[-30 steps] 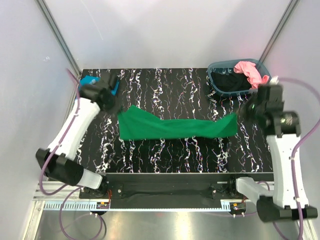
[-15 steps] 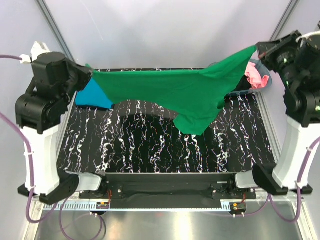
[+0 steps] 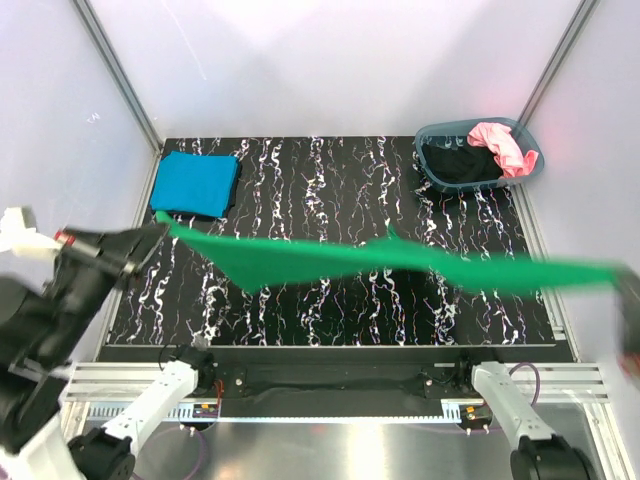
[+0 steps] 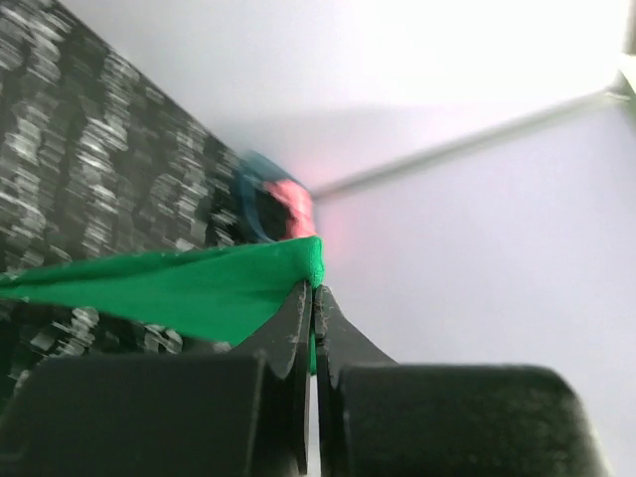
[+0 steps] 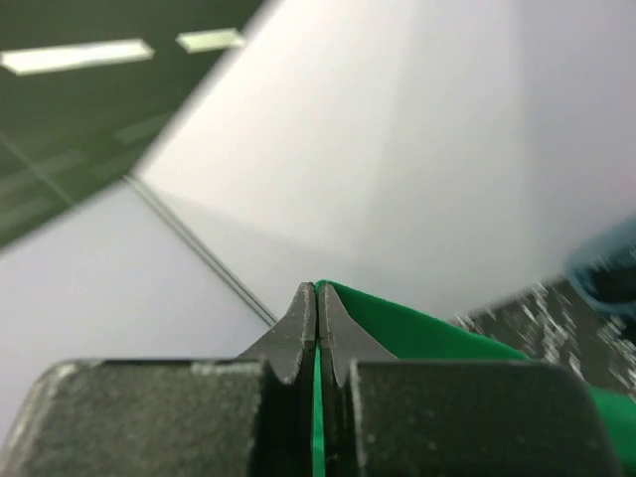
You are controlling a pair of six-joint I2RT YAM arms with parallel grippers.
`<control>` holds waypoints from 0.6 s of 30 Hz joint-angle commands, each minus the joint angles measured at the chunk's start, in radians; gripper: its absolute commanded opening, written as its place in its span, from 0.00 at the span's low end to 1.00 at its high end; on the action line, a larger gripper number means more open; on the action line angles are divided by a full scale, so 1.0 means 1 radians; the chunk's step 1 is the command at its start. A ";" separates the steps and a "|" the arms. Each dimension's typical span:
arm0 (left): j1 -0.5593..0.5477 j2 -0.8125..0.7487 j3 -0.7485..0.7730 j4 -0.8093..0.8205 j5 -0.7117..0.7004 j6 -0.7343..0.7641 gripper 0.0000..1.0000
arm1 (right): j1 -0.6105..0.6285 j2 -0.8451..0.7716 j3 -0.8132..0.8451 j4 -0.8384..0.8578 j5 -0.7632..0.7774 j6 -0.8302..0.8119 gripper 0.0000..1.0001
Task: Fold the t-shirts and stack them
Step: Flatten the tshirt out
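The bright green t-shirt (image 3: 330, 260) hangs stretched in the air across the table, from left to right. My left gripper (image 3: 152, 230) is shut on its left end, with green cloth pinched between the jaws in the left wrist view (image 4: 316, 290). My right gripper (image 5: 316, 288) is shut on the right end of the green cloth (image 5: 437, 338); in the top view it sits at the right frame edge, mostly out of view. A folded teal blue t-shirt (image 3: 195, 183) lies at the table's back left. Pink (image 3: 500, 143) and black (image 3: 458, 163) shirts lie in the basket.
The grey-blue oval basket (image 3: 432, 133) stands at the table's back right corner. White walls and metal frame posts (image 3: 115, 70) enclose the black marbled table (image 3: 330, 170). The left arm's body (image 3: 50, 310) looms large at the lower left.
Both arms have swung the green shirt from high at the back toward the near side and pulled it taut. The folded teal shirt is fully uncovered now.
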 commanded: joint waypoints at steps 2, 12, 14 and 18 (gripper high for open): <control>0.021 -0.046 0.023 0.101 0.165 -0.102 0.00 | 0.000 -0.038 0.173 -0.091 0.175 0.168 0.00; 0.060 0.130 0.324 -0.180 0.077 -0.010 0.00 | -0.001 0.004 -0.067 0.073 0.065 0.211 0.00; 0.058 0.142 0.215 -0.208 0.002 0.020 0.00 | -0.001 0.028 -0.195 0.090 0.066 0.178 0.00; 0.060 0.193 -0.014 -0.147 -0.234 0.115 0.00 | 0.000 0.076 -0.487 0.288 0.020 0.110 0.00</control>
